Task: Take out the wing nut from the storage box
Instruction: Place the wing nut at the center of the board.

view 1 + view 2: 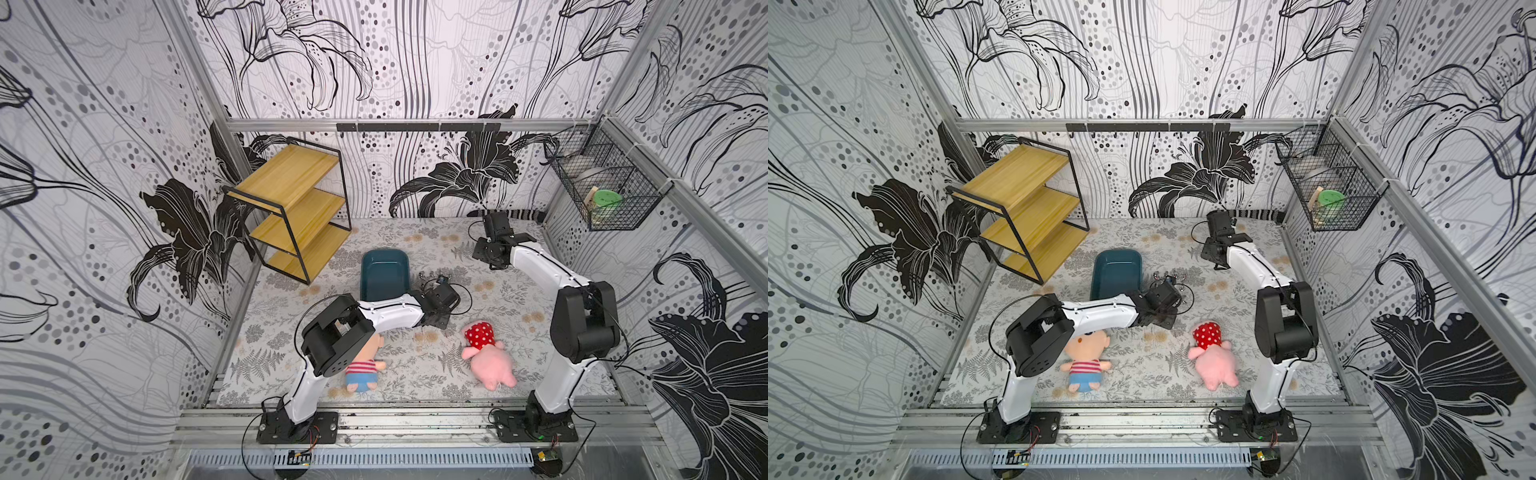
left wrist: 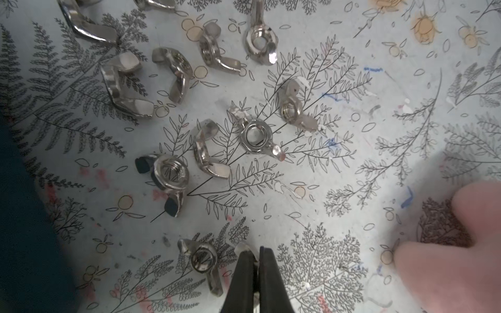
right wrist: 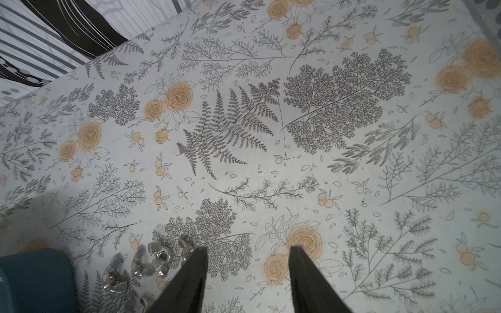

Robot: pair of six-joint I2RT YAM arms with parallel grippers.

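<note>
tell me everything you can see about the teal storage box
The storage box is a dark teal tub, glossy like plastic, rectangular with rounded corners and low walls. It stands upright and open on the floral table. What shows of its inside is empty. The left arm hides its near end. Beside it, apart, wing nuts lie on the table.

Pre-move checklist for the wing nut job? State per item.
1. left gripper shut: ok.
2. Nut in its grip: cannot tell; something shiny sits at its tips.
3. storage box free of nuts: the floor that shows is bare, ok; the near end is hidden by the left arm.
4. wing nuts on the table beside the box: ok.
5. right gripper open, holding nothing: ok.
6. pink plush apart from the nuts: ok.
</note>
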